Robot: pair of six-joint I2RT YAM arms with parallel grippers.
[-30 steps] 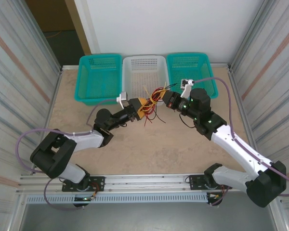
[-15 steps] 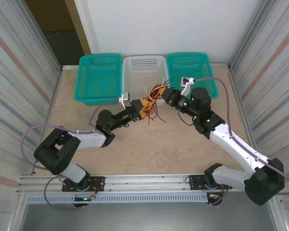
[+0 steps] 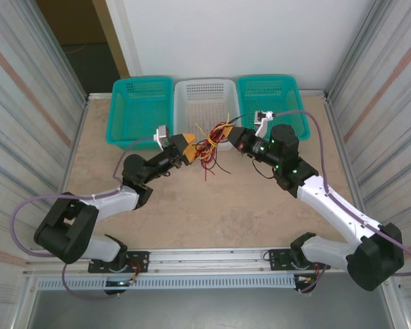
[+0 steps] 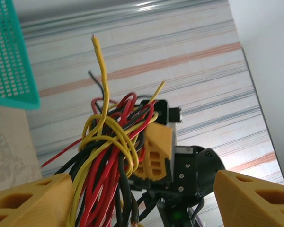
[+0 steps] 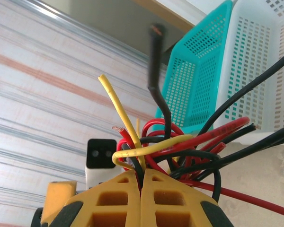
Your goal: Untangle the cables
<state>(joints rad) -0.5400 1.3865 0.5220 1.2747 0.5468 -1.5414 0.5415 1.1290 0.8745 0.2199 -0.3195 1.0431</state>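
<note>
The cables (image 3: 209,146), a tangled bunch of thin red, black and yellow wires, hang above the table in front of the white basket. My right gripper (image 3: 231,137) is shut on the bunch from the right. In the right wrist view its orange fingers (image 5: 180,198) pinch several strands of the cables (image 5: 194,146). My left gripper (image 3: 187,145) sits just left of the bunch with its jaws wide apart. In the left wrist view the cables (image 4: 109,156) run past the left gripper's (image 4: 142,189) left finger (image 4: 28,201), and the right gripper (image 4: 156,151) shows behind them.
Three baskets stand along the back: a teal basket (image 3: 142,110), the white basket (image 3: 205,103) and another teal basket (image 3: 270,96). Ribbed walls close in both sides. Loose wire ends dangle towards the bare tabletop (image 3: 212,199).
My left gripper has pulled back to the left and up, away from the bunch. The right gripper has stayed in place with the cables.
</note>
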